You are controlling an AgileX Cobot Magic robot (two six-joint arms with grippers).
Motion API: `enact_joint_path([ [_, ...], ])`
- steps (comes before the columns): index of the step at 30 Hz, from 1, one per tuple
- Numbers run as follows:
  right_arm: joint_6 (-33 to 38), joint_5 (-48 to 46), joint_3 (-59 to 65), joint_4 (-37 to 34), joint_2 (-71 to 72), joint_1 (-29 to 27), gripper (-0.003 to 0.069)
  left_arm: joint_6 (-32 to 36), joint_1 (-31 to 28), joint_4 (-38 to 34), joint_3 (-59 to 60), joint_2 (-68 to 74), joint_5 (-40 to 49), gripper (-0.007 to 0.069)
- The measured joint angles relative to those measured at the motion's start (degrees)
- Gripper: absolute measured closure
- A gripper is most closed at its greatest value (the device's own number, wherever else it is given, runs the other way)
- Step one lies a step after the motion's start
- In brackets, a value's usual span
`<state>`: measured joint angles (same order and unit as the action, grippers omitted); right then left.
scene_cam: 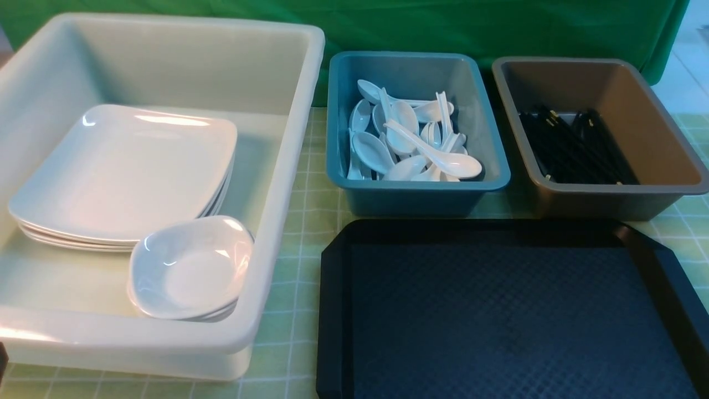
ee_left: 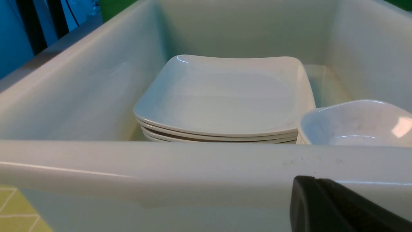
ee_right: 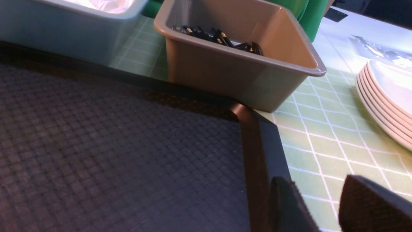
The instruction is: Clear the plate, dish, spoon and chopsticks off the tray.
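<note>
Plates [ee_right: 386,103] beside tray [ee_right: 257,154], right-wrist only

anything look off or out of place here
Nothing stands out. The tray holds nothing, plates and dishes sit stacked in the white tub, spoons in the blue tub, chopsticks in the brown one.

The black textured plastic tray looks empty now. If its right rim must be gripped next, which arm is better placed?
Right. The right gripper, jaws apart and empty, hangs beside the rim of the black textured plastic tray. The left gripper is shut, at the near wall of the big white plastic tub.
</note>
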<state>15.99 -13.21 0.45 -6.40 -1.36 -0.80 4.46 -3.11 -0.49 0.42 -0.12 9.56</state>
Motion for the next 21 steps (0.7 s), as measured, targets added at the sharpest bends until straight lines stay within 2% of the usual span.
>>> enact_joint_path([
  [9,0.00,0.00,0.05,0.00,0.00,0.00,0.0419,0.00,2.43,0.50,0.00,0.00,0.00,0.0630],
  [21,0.00,0.00,0.05,0.00,0.00,0.00,0.0419,0.00,2.54,1.23,0.00,0.00,0.00,0.0630],
])
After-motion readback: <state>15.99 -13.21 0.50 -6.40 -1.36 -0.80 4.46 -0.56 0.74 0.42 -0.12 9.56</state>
